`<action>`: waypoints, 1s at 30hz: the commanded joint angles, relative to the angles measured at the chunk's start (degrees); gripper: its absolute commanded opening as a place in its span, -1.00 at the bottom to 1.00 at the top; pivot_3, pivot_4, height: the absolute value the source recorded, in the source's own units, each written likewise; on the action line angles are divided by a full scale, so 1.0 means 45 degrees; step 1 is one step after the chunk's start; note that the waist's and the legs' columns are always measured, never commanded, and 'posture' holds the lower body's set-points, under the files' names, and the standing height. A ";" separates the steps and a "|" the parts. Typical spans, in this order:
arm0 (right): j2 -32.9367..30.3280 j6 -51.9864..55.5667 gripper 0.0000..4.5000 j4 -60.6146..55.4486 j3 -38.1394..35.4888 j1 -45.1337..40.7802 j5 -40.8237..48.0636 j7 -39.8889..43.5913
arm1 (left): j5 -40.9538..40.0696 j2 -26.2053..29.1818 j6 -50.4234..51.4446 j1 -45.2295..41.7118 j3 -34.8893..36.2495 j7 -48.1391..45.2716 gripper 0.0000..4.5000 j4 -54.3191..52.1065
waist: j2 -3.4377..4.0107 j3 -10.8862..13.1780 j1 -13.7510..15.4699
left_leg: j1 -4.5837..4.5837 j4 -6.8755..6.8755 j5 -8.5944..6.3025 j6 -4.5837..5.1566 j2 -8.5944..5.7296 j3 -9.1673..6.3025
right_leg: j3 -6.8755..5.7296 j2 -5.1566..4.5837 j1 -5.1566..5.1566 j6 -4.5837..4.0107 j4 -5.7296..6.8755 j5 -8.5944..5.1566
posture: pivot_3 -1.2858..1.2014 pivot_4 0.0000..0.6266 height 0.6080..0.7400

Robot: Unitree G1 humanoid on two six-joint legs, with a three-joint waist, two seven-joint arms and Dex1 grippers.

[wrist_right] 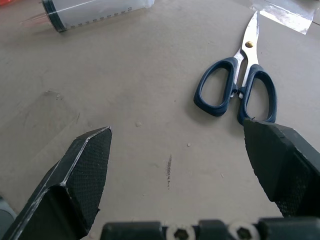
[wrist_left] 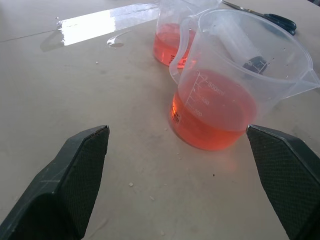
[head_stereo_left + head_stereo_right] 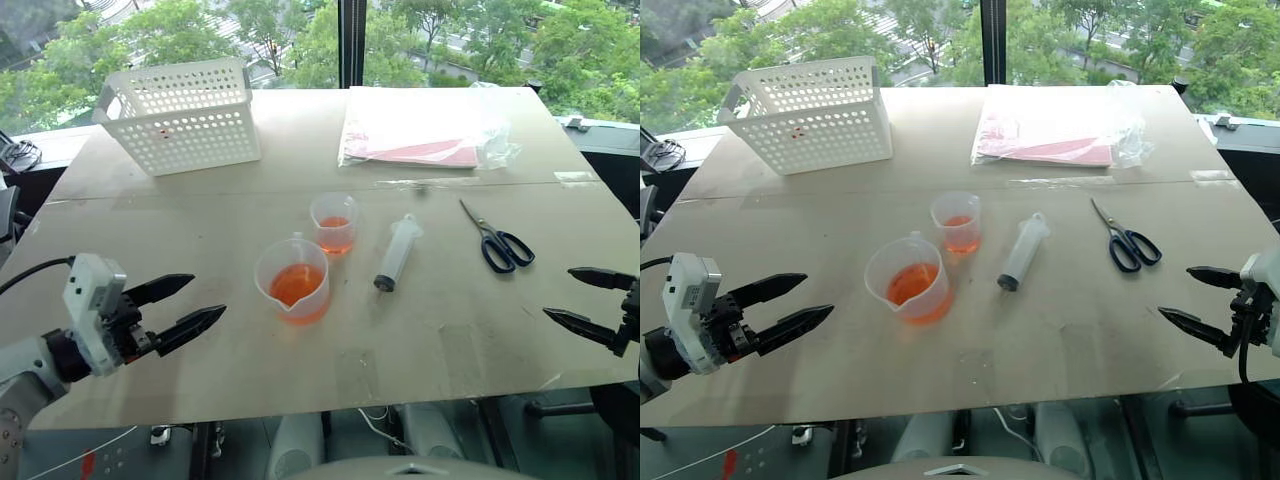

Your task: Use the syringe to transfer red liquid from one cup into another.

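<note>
Presently, on my worktop (image 3: 200, 360), listed from near to far:

- My left tool (image 3: 192, 305): fingers spread wide, holding nothing, hovering near the front left edge and aimed toward the cups.
- My right tool (image 3: 585, 297): fingers likewise spread, empty, at the front right edge, with the scissors beyond it.
- Spouted measuring cup (image 3: 293, 280): upright, centre, about a third full of red liquid (image 3: 296, 284); printed graduations on its wall.
- Smaller round-rimmed cup (image 3: 334, 222): upright, just behind and to the right of the spouted cup, possibly touching it; a shallow layer of the same liquid inside.
- Syringe (image 3: 397, 254): lying flat just right of both cups, dark plunger tip toward me, apart from them.
- Blue-handled scissors (image 3: 496, 238): lying closed, right of the syringe.
- White perforated basket (image 3: 182, 115): far left.
- Clear plastic bag with pink sheets (image 3: 425, 130): far right.
</note>
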 commanded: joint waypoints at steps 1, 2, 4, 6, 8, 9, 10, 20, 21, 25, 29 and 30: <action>-0.0002 0.1544 1.00 -0.1397 0.0518 -0.1114 0.0397 -0.1548 | -0.1172 -0.0033 0.0398 -0.0334 0.0530 0.0673 0.99 -0.0709 | -0.0002 0.0001 0.0006 | 0.0001 0.0001 0.0000 0.0000 0.0000 0.0000 | 0.0001 0.0000 0.0000 0.0000 0.0000 0.0000 | 0.03 -0.52 1.00; 0.0079 0.2884 1.00 -0.2452 0.1307 -0.1988 0.0628 -0.2800 | -0.1853 -0.0099 0.0667 -0.0577 0.0744 0.1014 0.99 -0.0933 | -0.0005 0.0003 -0.0066 | 0.0003 0.0003 0.0000 0.0000 0.0001 -0.0001 | 0.0001 -0.0001 0.0001 0.0000 0.0000 0.0000 | 0.03 -0.52 1.00; 0.0404 0.5054 1.00 -0.3738 0.2514 -0.3863 0.0814 -0.4820 | -0.2265 0.0132 0.0850 -0.0989 0.0893 0.1367 0.99 -0.1178 | -0.0006 0.0013 -0.0194 | 0.0027 0.0023 -0.0001 -0.0002 0.0086 0.0039 | 0.0009 -0.0003 -0.0005 -0.0001 0.0013 0.0003 | 0.03 -0.52 1.00; 0.1001 0.7121 1.00 -0.3731 0.3142 -0.5625 0.1505 -0.5870 | -0.2667 0.0677 0.1135 -0.1612 0.0961 0.1479 0.99 -0.0956 | -0.0002 0.0011 -0.0178 | 0.0020 0.0019 0.0000 -0.0004 0.0100 0.0023 | -0.0021 0.0011 -0.0020 -0.0002 0.0010 0.0003 | 0.03 -0.52 1.00; 0.2347 1.1002 1.00 -0.2923 0.3726 -0.8645 0.3067 -0.6774 | -0.3748 0.1754 0.1688 -0.2778 0.1035 0.1443 0.99 -0.0512 | -0.0052 0.0019 -0.0162 | 0.0054 0.0011 -0.0002 -0.0008 0.0092 0.0018 | -0.0024 0.0025 -0.0001 -0.0009 0.0020 0.0003 | 0.03 -0.52 1.00; 0.3105 1.3132 1.00 -0.1872 0.3996 -1.0157 0.3248 -0.7567 | -0.4109 0.2377 0.1905 -0.3227 0.0993 0.1131 0.99 -0.0488 | -0.0055 0.0043 -0.0146 | 0.0030 0.0019 -0.0003 -0.0009 0.0098 0.0015 | -0.0027 0.0037 -0.0022 -0.0032 0.0018 0.0018 | 0.03 -0.52 1.00; 0.3593 1.4339 1.00 -0.1011 0.4099 -1.1048 0.3399 -0.8327 | -0.4392 0.2794 0.2147 -0.3470 0.0958 0.0898 0.99 -0.0500 | -0.0059 0.0041 -0.0147 | -0.0030 0.0011 0.0002 -0.0006 0.0092 0.0014 | -0.0025 0.0045 -0.0067 -0.0076 0.0016 0.0050 | 0.03 -0.52 1.00; 0.7019 1.5223 1.00 0.5258 0.4163 -1.3919 0.8370 -1.8398 | -0.4575 0.3757 0.2657 -0.3533 0.0602 -0.0289 0.99 -0.0875 | -0.0019 0.0005 -0.0272 | -0.0396 -0.0006 0.0024 -0.0071 -0.0011 0.0039 | -0.0045 0.0013 -0.0371 -0.0026 0.0012 0.0063 | 0.03 -0.52 1.00; 0.7675 1.5223 1.00 0.5850 0.3666 -1.4296 0.8532 -1.9521 | -0.4572 0.3724 0.2661 -0.3478 0.0654 -0.0352 0.99 -0.0951 | -0.0018 0.0005 -0.0335 | -0.0401 -0.0007 0.0022 -0.0068 -0.0011 0.0029 | -0.0054 0.0017 -0.0372 -0.0026 0.0014 0.0063 | 0.03 -0.52 1.00; 0.9383 1.5223 1.00 0.7499 0.2219 -1.5648 0.9435 -2.2795 | -0.4692 0.3690 0.2845 -0.2827 0.1234 -0.1093 0.99 -0.1257 | -0.0017 0.0005 -0.0427 | -0.0382 -0.0005 -0.0004 -0.0018 -0.0001 0.0005 | -0.0056 0.0040 -0.0364 -0.0028 0.0036 0.0065 | 0.03 -0.52 1.00; 0.9598 1.5223 1.00 0.8187 0.2553 -1.6023 1.1519 -2.4739 | -0.4245 0.3591 0.2634 -0.2336 0.1608 -0.1345 0.99 -0.1389 | -0.0019 0.0002 -0.0356 | -0.0385 0.0018 -0.0002 -0.0017 -0.0002 -0.0007 | -0.0070 0.0035 -0.0351 -0.0028 0.0041 0.0066 | 0.03 -0.52 1.00; 0.9537 1.5223 1.00 0.8232 0.2824 -1.6018 1.2130 -2.5092 | -0.4093 0.3509 0.2535 -0.2224 0.1698 -0.1397 0.99 -0.1367 | -0.0019 0.0002 -0.0359 | -0.0386 0.0022 -0.0003 -0.0017 -0.0004 -0.0008 | -0.0071 0.0034 -0.0347 -0.0027 0.0040 0.0067 | 0.03 -0.52 1.00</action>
